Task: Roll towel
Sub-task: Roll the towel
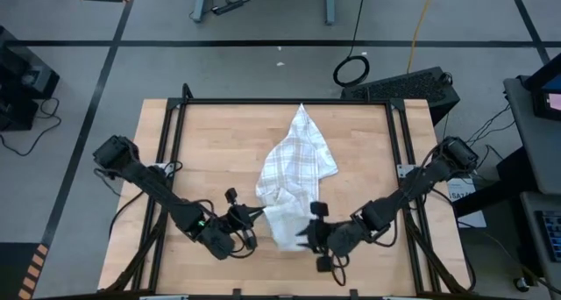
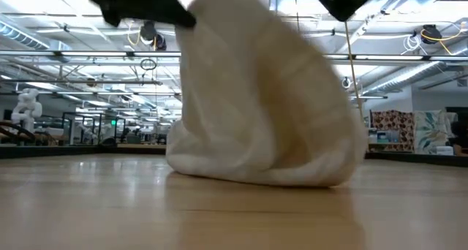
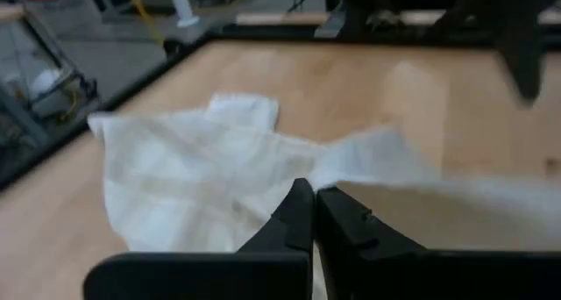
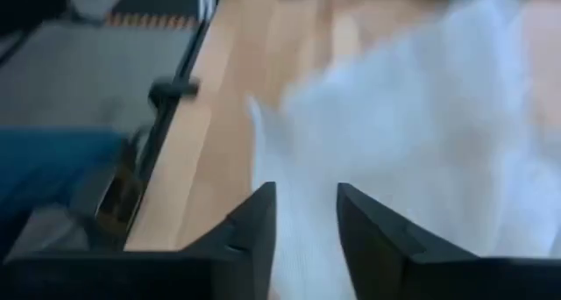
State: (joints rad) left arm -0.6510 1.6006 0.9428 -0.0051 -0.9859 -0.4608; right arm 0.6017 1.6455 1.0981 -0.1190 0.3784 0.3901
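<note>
Here, crumpled towel (image 1: 294,173) between left tool (image 1: 254,214) and right tool (image 1: 304,234).

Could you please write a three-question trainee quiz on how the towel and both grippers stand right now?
1. True or false: the towel lies flat and fully spread on the table.
2. Which gripper has its fingers pressed together: (a) the left gripper or (b) the right gripper?
3. Fill in: both grippers are at the towel's ____ end, the one closest to the arms' bases.

Key: 1. False, it is bunched and partly lifted. 2. (a); the right one's fingers stand apart with nothing between them. 3. Near.
</note>
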